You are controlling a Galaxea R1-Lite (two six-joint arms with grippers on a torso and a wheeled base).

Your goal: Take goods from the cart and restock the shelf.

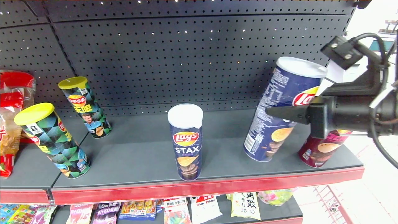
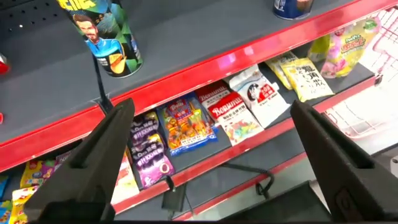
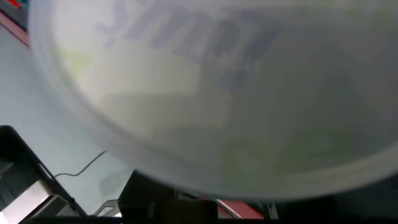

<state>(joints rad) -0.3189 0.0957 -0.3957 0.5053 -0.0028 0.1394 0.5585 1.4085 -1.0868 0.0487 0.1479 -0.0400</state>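
One gripper is at work. The right gripper (image 1: 273,111), at three o'clock in the head view, looks clamped on the tall blue can (image 1: 276,90). One black finger crosses the can's front and the other is hidden behind it. The can is held above the upper shelf (image 1: 140,155) near the red front edge, its top tipped toward one o'clock. Its base does not sit flat on the shelf. Its white lid (image 3: 205,87) sits close before the right wrist camera.

The step in hand looks like setting this can down. The next move would call for seating the base flat, parting the fingers, and backing out toward three o'clock without brushing the neighbour.

- **Five o'clock of the gripper:** a maroon can (image 1: 320,151) stands just beside the blue one, its top hidden.
- **Nine o'clock, well apart:** a shorter blue can (image 1: 186,146) has a white lid.
- **Farther toward nine:** two yellow-lidded cans stand, one near the back panel (image 1: 87,107) and one near the front (image 1: 53,140).
- **Seven o'clock:** the lower shelf (image 1: 273,211) holds a row of snack bags (image 2: 186,124).
- **Below, at five o'clock:** a red wire frame (image 1: 330,203) is likely the cart, and what it holds cannot be told.

Every lid that shows is on, so the cans' contents are unseen.

The left gripper (image 2: 211,168), fingers (image 2: 93,168) wide apart and holding nothing, hangs before those bags.
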